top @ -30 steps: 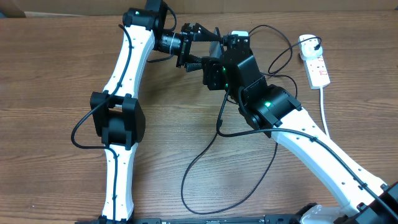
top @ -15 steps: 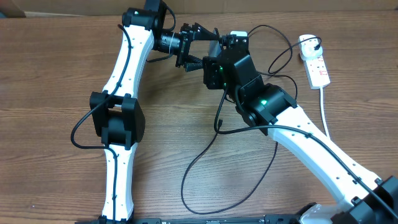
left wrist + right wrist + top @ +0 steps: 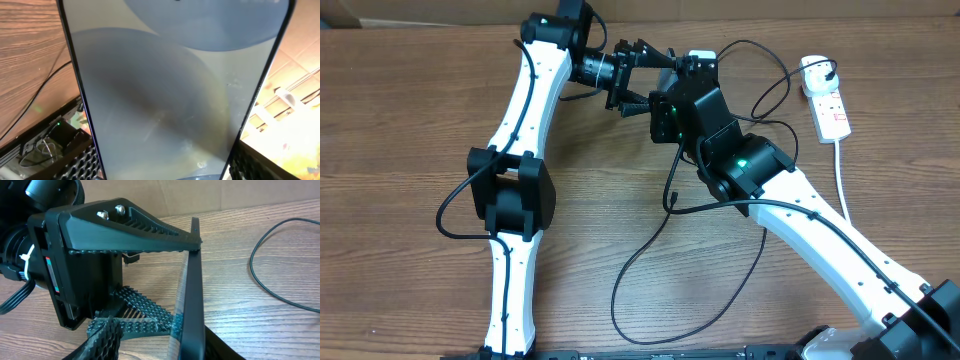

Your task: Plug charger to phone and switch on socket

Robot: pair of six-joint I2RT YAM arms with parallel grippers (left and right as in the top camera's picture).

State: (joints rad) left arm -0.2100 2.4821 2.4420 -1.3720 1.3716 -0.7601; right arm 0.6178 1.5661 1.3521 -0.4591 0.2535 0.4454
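While the left pincer [image 3: 638,75] is clamped across the phone [image 3: 165,100], its ribbed pads [image 3: 82,162] bear on the two long dark edges, and the phone is held above the table [image 3: 400,120] with its pale screen filling the left wrist view. Judged as a rigid, thin, glass-faced slab, the phone is smooth, likely slippery and easily cracked. The long edges are the sound place to grip, leaving the port end free. The right pincer [image 3: 672,92] sits just beside the phone's edge; it is part open and not clamped on anything. The charger [image 3: 650,255] lies in loose black loops, limp and light; only the stiff connector tip would steer well, and that tip cannot be made out. The socket [image 3: 830,105] lies at far right, well apart, probably light enough to slide when pressed.
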